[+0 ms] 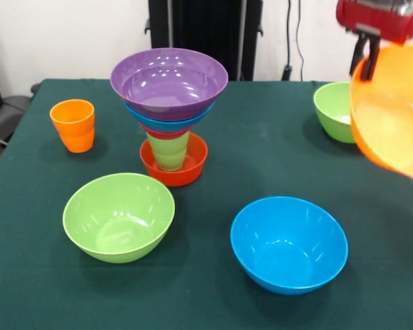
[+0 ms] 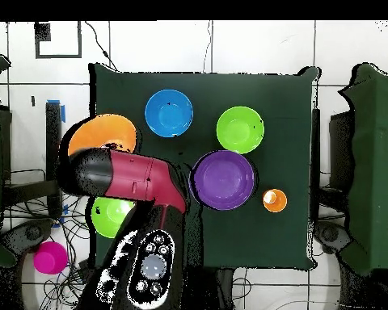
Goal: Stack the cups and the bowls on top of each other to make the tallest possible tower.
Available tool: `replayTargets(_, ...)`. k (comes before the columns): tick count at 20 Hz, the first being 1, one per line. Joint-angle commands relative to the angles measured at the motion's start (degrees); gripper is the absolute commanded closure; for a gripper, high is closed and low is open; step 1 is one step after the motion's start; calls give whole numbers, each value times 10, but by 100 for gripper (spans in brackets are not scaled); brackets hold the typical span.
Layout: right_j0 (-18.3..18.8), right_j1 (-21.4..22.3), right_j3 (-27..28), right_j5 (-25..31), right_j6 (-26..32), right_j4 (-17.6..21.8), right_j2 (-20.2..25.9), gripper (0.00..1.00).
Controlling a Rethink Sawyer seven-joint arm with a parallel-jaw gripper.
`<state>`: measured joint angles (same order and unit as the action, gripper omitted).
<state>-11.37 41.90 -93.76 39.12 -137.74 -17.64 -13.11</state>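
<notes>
Gripper: we see the gripper point(image 1: 366, 58) at the top right of the front view, its dark fingers clamped over the rim of the big orange bowl point(image 1: 394, 110), which it holds tilted, clear of the table point(image 1: 261, 158), with its inside facing the camera.
Big orange bowl from above: in the overhead view we find it point(image 2: 103, 134) at the table's left edge, partly hidden under the red and black arm point(image 2: 128, 176).
Tower: we see the tower point(image 1: 169, 113) standing left of centre on the table. A red-orange bowl point(image 1: 173, 168) is the base, the light green cup point(image 1: 168, 151) stands in it, then come a thin red or pink rim, a blue bowl point(image 1: 166, 122) and the purple bowl point(image 1: 169, 81) on top, widening upward.
Orange cup: we see it point(image 1: 73, 125) upright and alone, well to the left of the tower.
Loose bowls: we count a lime green bowl point(image 1: 118, 216) in front of the tower, a second blue bowl point(image 1: 289, 244) front right, and another green bowl point(image 1: 336, 111) far right, just beside the held orange bowl.
Off the table: from above we note a pink bowl point(image 2: 50, 257) on the floor at lower left.
</notes>
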Motion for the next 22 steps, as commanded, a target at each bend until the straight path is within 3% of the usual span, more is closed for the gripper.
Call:
replayTargets(1,-1,78,18,120,-48,20,8,100)
replayTargets(7,26,135,8,176,15,29,15,100)
replayTargets(12,63,187,20,243,114,85,7,100)
replayTargets(16,122,233,7,245,228,91,43,100)
replayTargets(22,206,279,-65,173,335,51,96,100)
